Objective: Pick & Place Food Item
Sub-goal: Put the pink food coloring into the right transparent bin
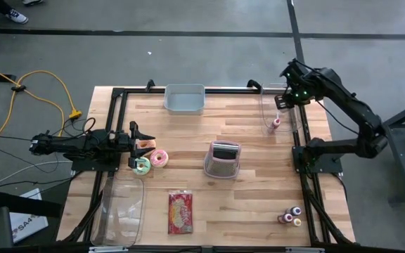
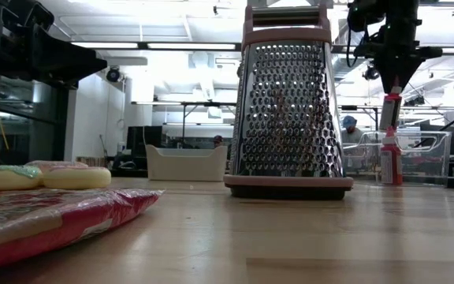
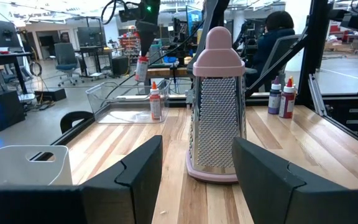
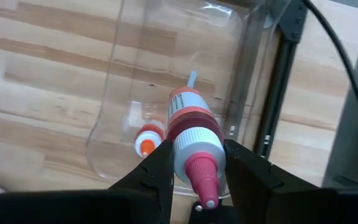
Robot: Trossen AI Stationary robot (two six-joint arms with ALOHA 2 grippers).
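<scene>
Right gripper point(image 4: 191, 168) held a red sauce bottle point(image 4: 188, 127) clamped by its cap, hanging upright directly above the clear bin point(image 4: 120, 93) where another bottle point(image 4: 146, 142) stood.

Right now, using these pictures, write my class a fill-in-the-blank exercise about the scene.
1. The right gripper is shut on a ____ bottle.
2. That gripper hangs over a clear ____, where another bottle stands.
3. The pink grater stands ____ on the table.
4. The left gripper is ____.

Missing words: red; bin; upright; open
</scene>
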